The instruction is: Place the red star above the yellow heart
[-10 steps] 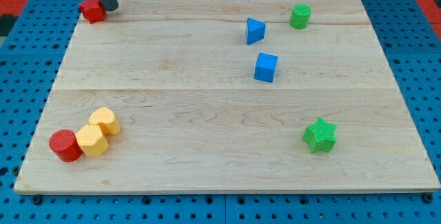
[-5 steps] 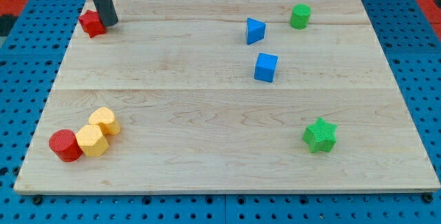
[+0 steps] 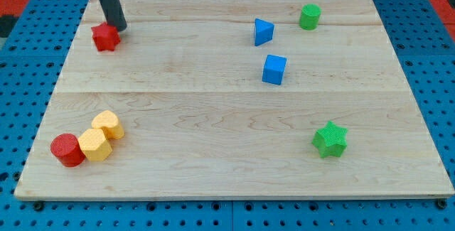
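Observation:
The red star (image 3: pixel 105 38) lies near the board's top left corner. My tip (image 3: pixel 118 28) touches its upper right side. Two yellow blocks sit at the lower left: one (image 3: pixel 108 124) looks heart-like, the other (image 3: pixel 94 145) sits just below and left of it, touching it. The red star is far above them, roughly in line with the upper yellow block.
A red cylinder (image 3: pixel 67 150) touches the lower yellow block on its left. A blue triangular block (image 3: pixel 263 31) and a blue cube (image 3: pixel 274 70) sit right of centre. A green cylinder (image 3: pixel 309 17) is at the top right, a green star (image 3: pixel 330 140) at the lower right. The wooden board (image 3: pixel 213 117) rests on blue pegboard.
The red star has slid down and a little to the right, from the top left corner. My tip has followed it the same way. The other blocks have not moved.

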Action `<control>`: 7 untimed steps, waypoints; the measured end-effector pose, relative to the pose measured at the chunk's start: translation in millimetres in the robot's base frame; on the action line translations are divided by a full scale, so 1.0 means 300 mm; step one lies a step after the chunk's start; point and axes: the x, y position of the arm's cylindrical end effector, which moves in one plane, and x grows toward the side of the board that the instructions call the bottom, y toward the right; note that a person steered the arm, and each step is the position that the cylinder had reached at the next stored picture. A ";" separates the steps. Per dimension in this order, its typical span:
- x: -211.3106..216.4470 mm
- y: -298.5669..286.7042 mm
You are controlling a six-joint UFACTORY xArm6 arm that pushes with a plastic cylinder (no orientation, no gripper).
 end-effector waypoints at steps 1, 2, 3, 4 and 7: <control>-0.041 -0.007; -0.108 -0.092; 0.029 -0.026; 0.154 0.020; 0.157 -0.051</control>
